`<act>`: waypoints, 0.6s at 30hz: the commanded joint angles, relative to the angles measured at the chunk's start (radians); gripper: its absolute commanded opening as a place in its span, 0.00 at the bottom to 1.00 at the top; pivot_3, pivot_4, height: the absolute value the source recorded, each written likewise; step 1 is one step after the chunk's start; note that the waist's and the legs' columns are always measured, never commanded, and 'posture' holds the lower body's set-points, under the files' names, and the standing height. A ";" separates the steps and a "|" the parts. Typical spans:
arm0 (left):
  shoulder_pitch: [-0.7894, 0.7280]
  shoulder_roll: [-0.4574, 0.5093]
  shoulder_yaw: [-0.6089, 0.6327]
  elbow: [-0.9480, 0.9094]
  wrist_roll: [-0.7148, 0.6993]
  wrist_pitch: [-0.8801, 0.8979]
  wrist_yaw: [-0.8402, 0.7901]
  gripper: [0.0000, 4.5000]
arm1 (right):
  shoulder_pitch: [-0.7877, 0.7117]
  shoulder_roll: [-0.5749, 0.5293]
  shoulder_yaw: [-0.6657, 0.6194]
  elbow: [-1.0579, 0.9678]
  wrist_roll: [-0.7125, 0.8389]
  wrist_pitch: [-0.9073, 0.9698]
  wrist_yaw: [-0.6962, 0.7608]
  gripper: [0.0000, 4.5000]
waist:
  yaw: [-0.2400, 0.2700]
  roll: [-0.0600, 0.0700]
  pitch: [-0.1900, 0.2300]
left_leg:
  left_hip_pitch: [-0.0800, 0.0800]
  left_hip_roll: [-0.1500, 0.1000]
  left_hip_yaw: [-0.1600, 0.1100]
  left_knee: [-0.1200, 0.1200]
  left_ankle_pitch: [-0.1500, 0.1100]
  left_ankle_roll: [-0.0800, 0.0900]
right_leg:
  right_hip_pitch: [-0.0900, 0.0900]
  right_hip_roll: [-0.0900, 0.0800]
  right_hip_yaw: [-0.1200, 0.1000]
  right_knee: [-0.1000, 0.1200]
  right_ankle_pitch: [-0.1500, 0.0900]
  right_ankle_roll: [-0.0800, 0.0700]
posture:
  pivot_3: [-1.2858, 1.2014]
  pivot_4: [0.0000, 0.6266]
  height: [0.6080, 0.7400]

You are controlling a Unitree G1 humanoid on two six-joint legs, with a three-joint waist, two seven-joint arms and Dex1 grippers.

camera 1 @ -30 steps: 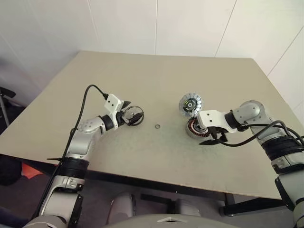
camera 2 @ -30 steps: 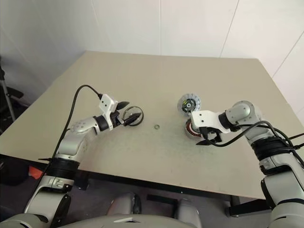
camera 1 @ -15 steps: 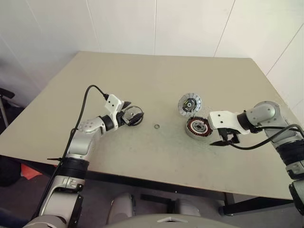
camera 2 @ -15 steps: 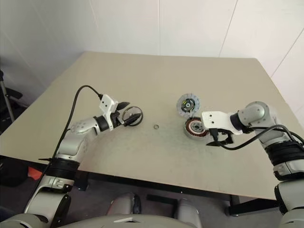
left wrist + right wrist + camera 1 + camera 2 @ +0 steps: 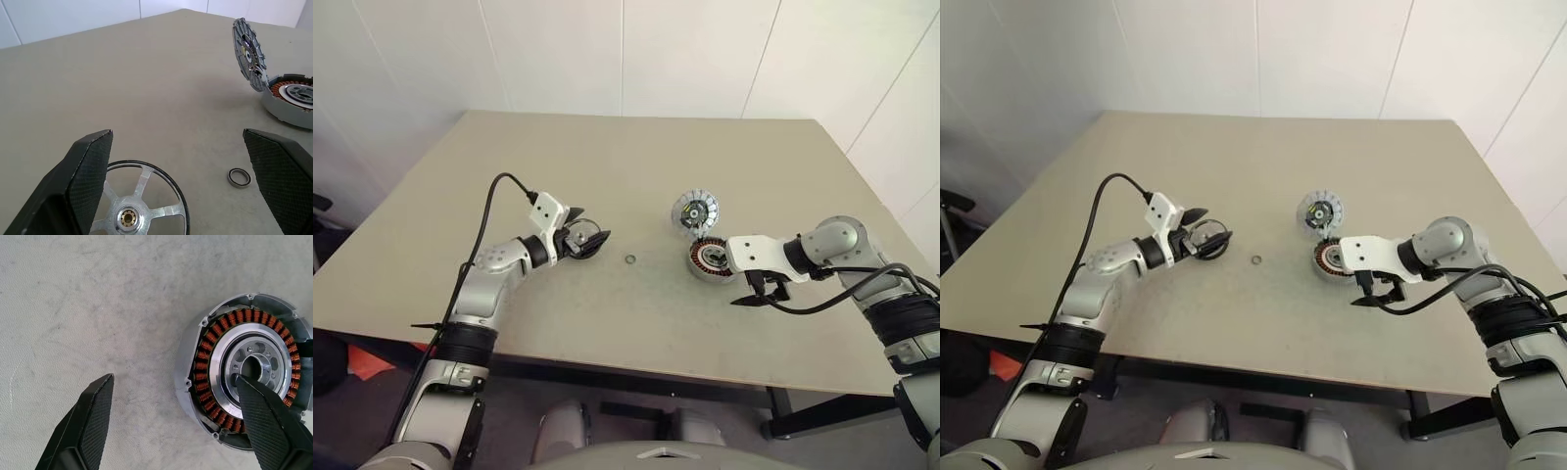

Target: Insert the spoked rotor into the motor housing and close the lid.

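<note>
Step in hand looks like taking hold of the housing, nothing inserted yet. Your left gripper (image 5: 183, 181) has its fingers wide apart, level over the table (image 5: 607, 176), straddling the spoked rotor (image 5: 139, 208); the rotor lies flat, spokes up, close to one finger and not clamped. The motor housing (image 5: 244, 369) sits open on the table well to the right of the rotor, copper windings showing around a silver hub, no rotor inside. The lid (image 5: 694, 211) stands tilted on edge, leaning against the far side of the housing and touching it, so it's off. A small loose metal ring (image 5: 629, 259) lies between rotor and housing; leave it. Your right gripper (image 5: 178, 423) is spread too, empty, angled down just beside the housing on the near side, one fingertip overlapping the hub from the wrist view; contact can't be told.

Next, I'd judge: bring the right fingers in on the housing and close, keeping the left gripper still. Keep the right claw from knocking the leaning lid
</note>
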 commanded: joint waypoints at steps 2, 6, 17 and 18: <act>-0.004 0.003 0.009 -0.043 -0.003 -0.012 0.006 1.00 | -0.083 0.019 -0.008 -0.005 0.001 -0.006 -0.009 0.99 | -0.003 0.000 0.000 | 0.000 0.000 0.000 0.000 0.000 0.000 | 0.000 0.000 0.000 0.000 0.000 -0.001 | 0.52 0.00 1.00; -0.001 0.001 0.007 -0.049 -0.003 -0.009 0.006 1.00 | -0.105 0.029 -0.001 0.036 -0.009 -0.025 -0.015 0.99 | 0.005 0.000 0.000 | 0.000 0.000 0.000 0.000 0.001 0.000 | 0.001 0.000 0.000 0.000 0.000 -0.001 | 0.52 0.00 1.00; 0.010 0.008 0.013 -0.059 -0.004 -0.007 0.008 1.00 | -0.062 0.014 0.001 0.053 -0.011 -0.054 -0.016 0.99 | 0.023 0.000 0.000 | -0.006 -0.001 0.000 -0.001 -0.001 0.003 | -0.003 0.000 0.000 0.002 0.001 -0.001 | 0.52 0.00 1.00; 0.010 0.009 0.013 -0.059 -0.004 -0.007 0.008 1.00 | -0.057 0.009 -0.002 0.051 -0.011 -0.054 -0.016 0.99 | 0.023 0.000 0.000 | -0.006 -0.001 0.000 -0.001 -0.002 0.004 | -0.003 0.000 0.000 0.002 0.001 -0.001 | 0.52 0.00 1.00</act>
